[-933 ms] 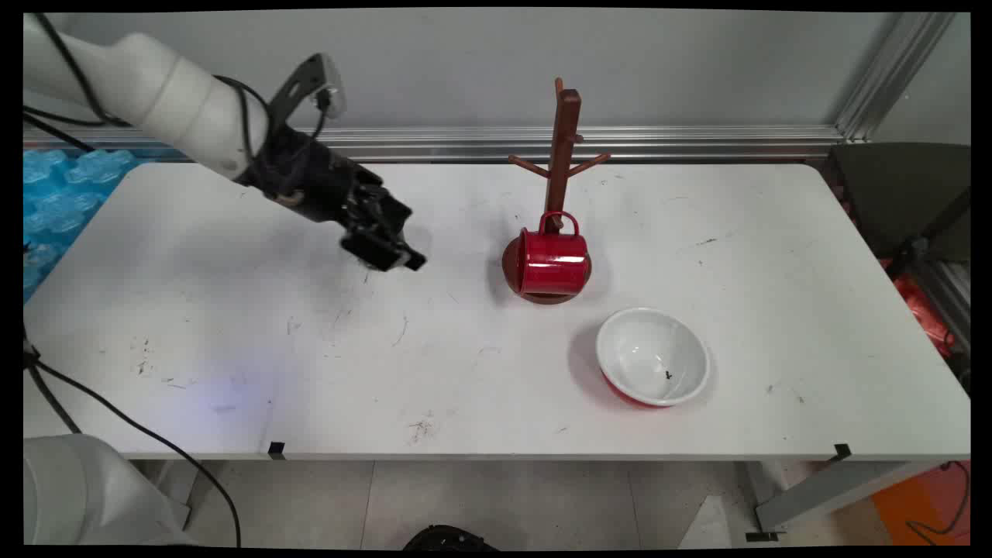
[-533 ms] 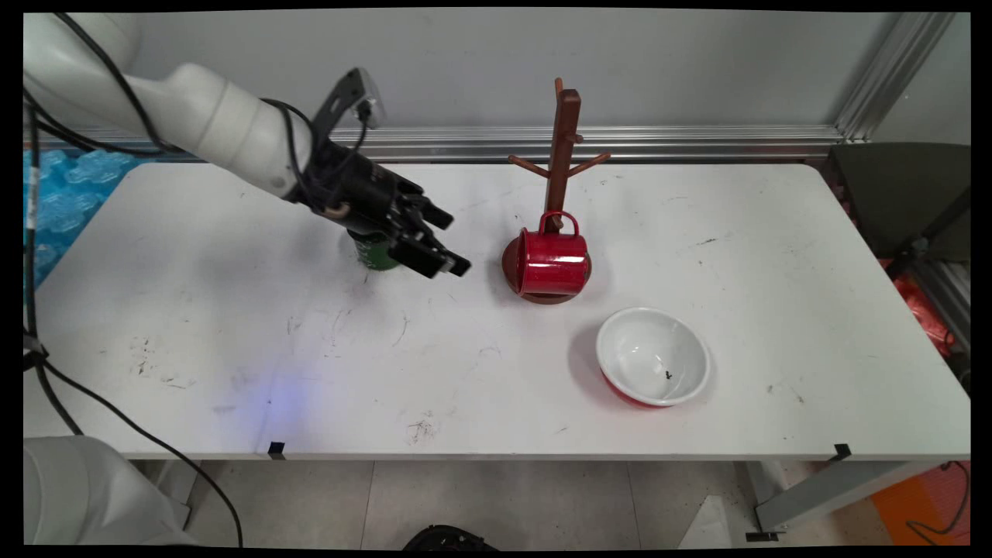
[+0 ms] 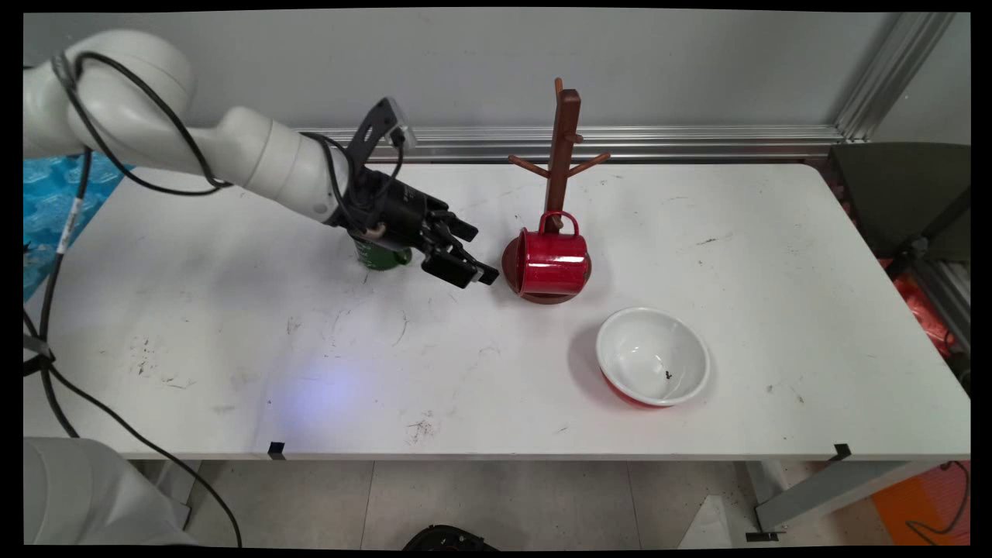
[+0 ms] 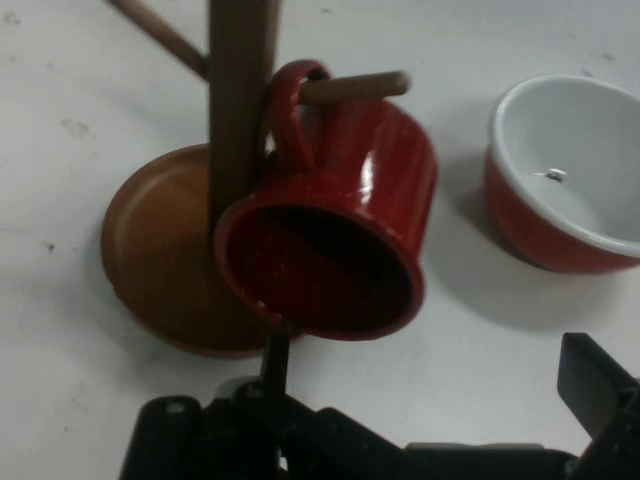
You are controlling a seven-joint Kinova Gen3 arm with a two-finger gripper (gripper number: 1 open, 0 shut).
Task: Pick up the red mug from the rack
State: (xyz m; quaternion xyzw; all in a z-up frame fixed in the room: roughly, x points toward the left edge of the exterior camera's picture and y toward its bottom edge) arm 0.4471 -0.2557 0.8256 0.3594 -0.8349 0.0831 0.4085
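Red mug hangs by its handle on 1 peg of the wooden stand, mid-bench. Gripper sits low, just left of it; fingers spread, holding nothing.

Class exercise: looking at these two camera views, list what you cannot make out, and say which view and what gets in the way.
- Green mug, main view: mostly hidden behind the end effector; its label cannot be read.
- End effector, hand view: fingers cut off by the bottom edge.
- Mug stand, hand view: its top is cut off by the upper edge.
- Dark speck in the bowl: too small to identify.
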